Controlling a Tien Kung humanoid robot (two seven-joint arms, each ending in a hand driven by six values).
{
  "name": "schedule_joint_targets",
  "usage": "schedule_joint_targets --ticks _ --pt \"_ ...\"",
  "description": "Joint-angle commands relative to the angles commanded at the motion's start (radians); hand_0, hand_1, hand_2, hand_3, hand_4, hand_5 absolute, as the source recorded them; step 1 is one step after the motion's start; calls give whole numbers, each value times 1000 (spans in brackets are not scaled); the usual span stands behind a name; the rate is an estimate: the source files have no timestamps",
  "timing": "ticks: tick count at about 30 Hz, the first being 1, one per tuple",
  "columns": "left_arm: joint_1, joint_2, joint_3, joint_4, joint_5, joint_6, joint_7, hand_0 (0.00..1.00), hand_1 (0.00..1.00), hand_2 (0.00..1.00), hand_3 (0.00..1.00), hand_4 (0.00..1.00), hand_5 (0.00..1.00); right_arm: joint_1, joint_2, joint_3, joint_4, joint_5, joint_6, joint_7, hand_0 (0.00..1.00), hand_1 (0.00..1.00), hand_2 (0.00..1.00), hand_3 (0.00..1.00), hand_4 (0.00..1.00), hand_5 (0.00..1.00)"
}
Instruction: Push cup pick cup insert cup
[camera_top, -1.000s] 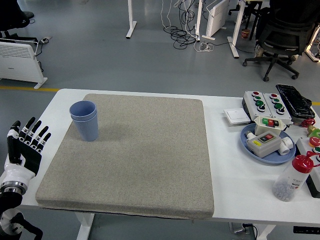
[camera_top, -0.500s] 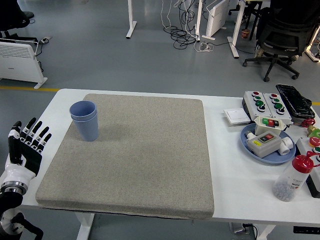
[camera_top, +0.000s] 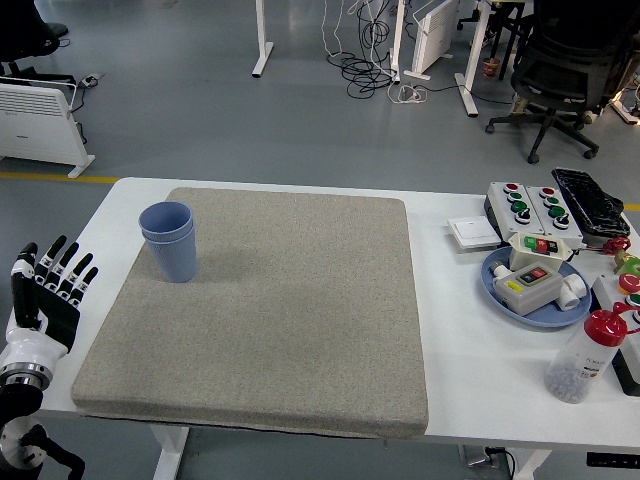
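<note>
At the bench's (camera_top: 450, 330) left edge we see the left robot hand (camera_top: 45, 295) raised with its fingers (camera_top: 62, 268) spread wide and holding nothing; its forearm is cut off by the lower left corner of the frame. The right arm does not appear anywhere in view.

Taking the grey mat (camera_top: 270, 300) as our landmark, the robot hand sits just off the mat's left side, apart from it. On the mat's far left corner stand the blue cups (camera_top: 170, 241), upright, one nested inside the other so that only the inner cup's rim shows above the outer; we cannot tell how deep it sits.

To the right of the mat, on bare bench, lies a small white switch plate (camera_top: 473, 233). Further right of the mat we make out a blue plate (camera_top: 497, 290) carrying white plastic containers with coloured labels, and behind it a grey box with red and green buttons (camera_top: 528, 204) beside a black tray (camera_top: 590, 205). Near the mat's right front corner stands a clear bottle with a red cap (camera_top: 588, 355). More items at the bench's right edge are cut off by the frame and too partial for us to identify.
</note>
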Motion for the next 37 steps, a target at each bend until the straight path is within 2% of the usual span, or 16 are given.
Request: schedule_joint_targets --ticks 37 --pt "15 -3 0 5 -3 2 -3 892 891 954 919 596 998 -21 3 31 2 -53 4 -24 704 639 653 585 77 455"
